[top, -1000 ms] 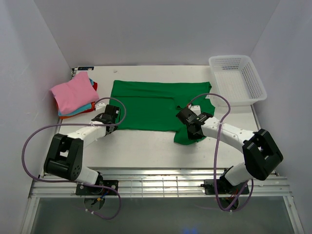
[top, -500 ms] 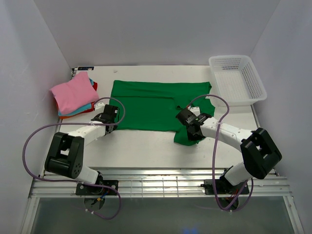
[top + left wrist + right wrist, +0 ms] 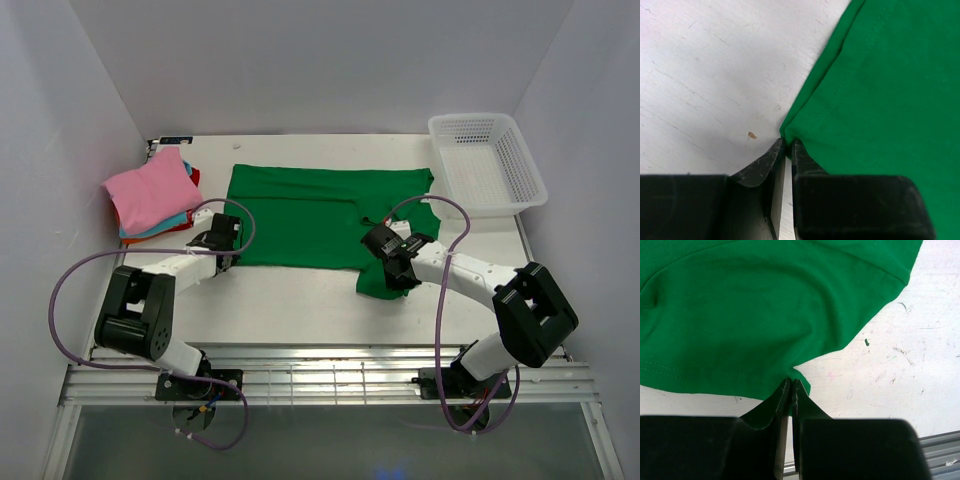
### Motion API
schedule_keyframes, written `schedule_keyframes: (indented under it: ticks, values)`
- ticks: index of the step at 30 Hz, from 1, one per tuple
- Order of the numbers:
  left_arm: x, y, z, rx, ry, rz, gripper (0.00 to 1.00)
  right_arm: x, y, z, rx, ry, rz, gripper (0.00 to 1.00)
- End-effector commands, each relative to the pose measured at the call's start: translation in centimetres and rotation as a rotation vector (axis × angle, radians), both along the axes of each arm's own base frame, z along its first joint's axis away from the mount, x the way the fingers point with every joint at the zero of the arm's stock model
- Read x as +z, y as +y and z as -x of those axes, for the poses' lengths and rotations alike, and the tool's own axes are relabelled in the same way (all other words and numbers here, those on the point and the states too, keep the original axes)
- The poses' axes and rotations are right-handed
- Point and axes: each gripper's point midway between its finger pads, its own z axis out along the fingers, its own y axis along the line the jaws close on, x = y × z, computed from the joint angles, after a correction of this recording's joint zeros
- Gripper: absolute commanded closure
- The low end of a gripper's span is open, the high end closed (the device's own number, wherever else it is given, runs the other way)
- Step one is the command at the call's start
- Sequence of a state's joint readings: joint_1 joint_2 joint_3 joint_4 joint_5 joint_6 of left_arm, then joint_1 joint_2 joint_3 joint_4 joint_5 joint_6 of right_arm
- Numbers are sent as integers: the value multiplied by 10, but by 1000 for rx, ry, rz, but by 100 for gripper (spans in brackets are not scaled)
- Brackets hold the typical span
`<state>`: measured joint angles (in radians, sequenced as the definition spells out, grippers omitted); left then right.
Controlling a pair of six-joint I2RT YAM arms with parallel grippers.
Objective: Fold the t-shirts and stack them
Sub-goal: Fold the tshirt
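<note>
sitting near the green t-shirt point(image 3: 320, 215) is a white basket point(image 3: 523, 165).

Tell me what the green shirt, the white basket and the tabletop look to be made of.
The green t-shirt: soft matte knit, likely cotton jersey; stitched hems and wrinkles show. The basket: white moulded plastic, judging by its stiff, even mesh. The table: a hard, matte white surface, painted or laminated, scratched and scuffed; its core cannot be told.
</note>
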<state>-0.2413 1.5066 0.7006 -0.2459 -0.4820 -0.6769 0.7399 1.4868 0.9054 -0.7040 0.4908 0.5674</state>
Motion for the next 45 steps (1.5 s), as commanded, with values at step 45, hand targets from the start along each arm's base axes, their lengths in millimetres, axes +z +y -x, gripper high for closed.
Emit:
schedule_keyframes:
  ticks: [45]
  values:
    - [65,-6,-144,-13,-157,226,97,83,-33,-232,-55,-286,30,92]
